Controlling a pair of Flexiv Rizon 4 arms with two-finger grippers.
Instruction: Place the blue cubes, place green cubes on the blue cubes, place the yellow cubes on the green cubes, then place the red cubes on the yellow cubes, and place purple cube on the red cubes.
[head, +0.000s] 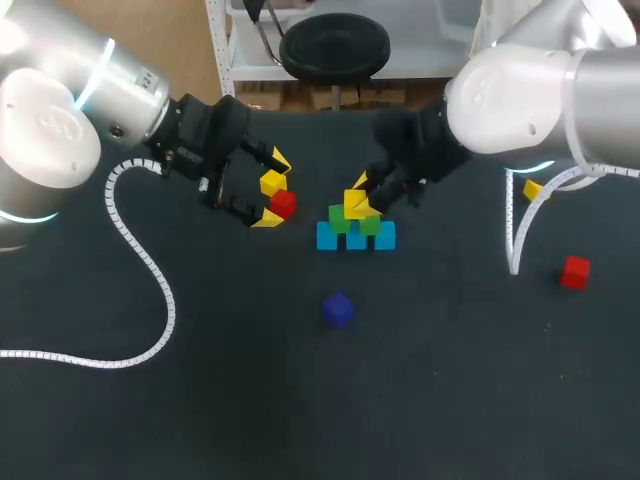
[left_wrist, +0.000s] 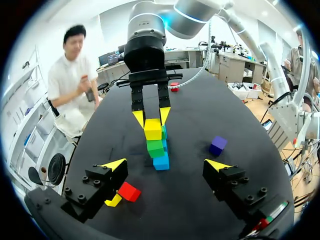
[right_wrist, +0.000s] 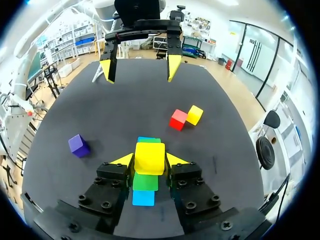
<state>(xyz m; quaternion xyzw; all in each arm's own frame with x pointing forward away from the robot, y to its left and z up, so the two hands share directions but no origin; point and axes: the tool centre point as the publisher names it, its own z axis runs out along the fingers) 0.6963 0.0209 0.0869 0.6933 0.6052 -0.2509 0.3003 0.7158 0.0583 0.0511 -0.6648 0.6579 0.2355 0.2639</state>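
Head view: right gripper (head: 362, 198) is clamped on a yellow cube (head: 356, 204) at frame centre. It's seating the cube on the green cubes (head: 340, 219), which sit on the blue row (head: 327, 237). Looks centred over the seam between the two greens so it bridges both, I'd say. Left gripper (head: 273, 190) is left of centre, fingers apart, above a red cube (head: 285, 204) and a second yellow (head: 271, 183). My guess: it waits over stock for the next layers. Purple cube (head: 338, 309) sits alone below centre, last in the order. Other red (head: 574, 271) is at right, third yellow (head: 533, 188) at upper right.

Left wrist view: my fingers are spread wide with nothing between them. Red cube (left_wrist: 129, 191) and second yellow (left_wrist: 113, 201) touch each other just beside one finger. Ahead, the right gripper pinches the yellow cube (left_wrist: 153, 129) from two sides, green under it, blue at the base. Purple cube (left_wrist: 217, 145) is beside the stack, apart from it.

Right wrist view: both my tips press the yellow cube's (right_wrist: 149, 157) sides, not yet let go. Green and blue line up under it. Left gripper (right_wrist: 140, 69) faces me, open, with the red/yellow pair on the table between us. Yellow layer is the step in hand. Risk: opening could drag the cube off the greens.
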